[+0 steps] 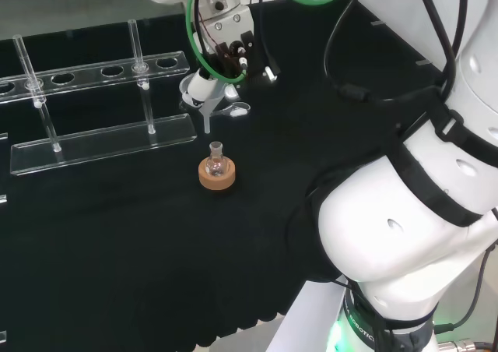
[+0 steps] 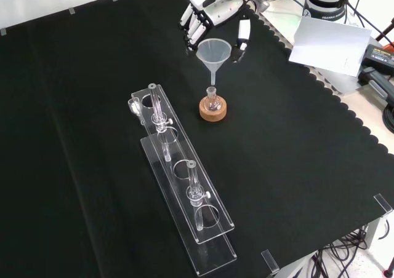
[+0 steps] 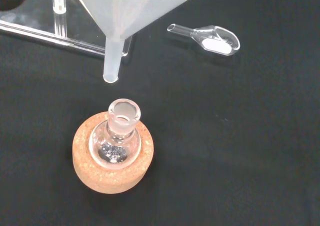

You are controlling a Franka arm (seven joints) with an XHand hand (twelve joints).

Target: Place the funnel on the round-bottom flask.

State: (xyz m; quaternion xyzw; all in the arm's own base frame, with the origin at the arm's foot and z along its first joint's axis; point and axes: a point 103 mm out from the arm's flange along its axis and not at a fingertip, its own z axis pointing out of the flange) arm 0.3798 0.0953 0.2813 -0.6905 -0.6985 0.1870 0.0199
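Above the round-bottom flask (image 2: 212,97) on its cork stand (image 2: 213,110), my fingers (image 2: 196,24) pinch the funnel (image 2: 214,51), stem just short of the neck; I should centre it, then lower straight.

we count one funnel (image 2: 213,49), one round-bottom flask (image 3: 118,137) and one cork ring (image 3: 113,161) under that flask. we see one small clear scoop (image 3: 207,37) lying on the cloth, with white powder in it. there is one clear rack (image 2: 184,186) on the table (image 2: 74,136); in the front view we can make out two thin upright posts on it, and in the head view four round holes along its upper plate. one robot hand (image 2: 203,13) is at work, on one white arm (image 1: 420,204).
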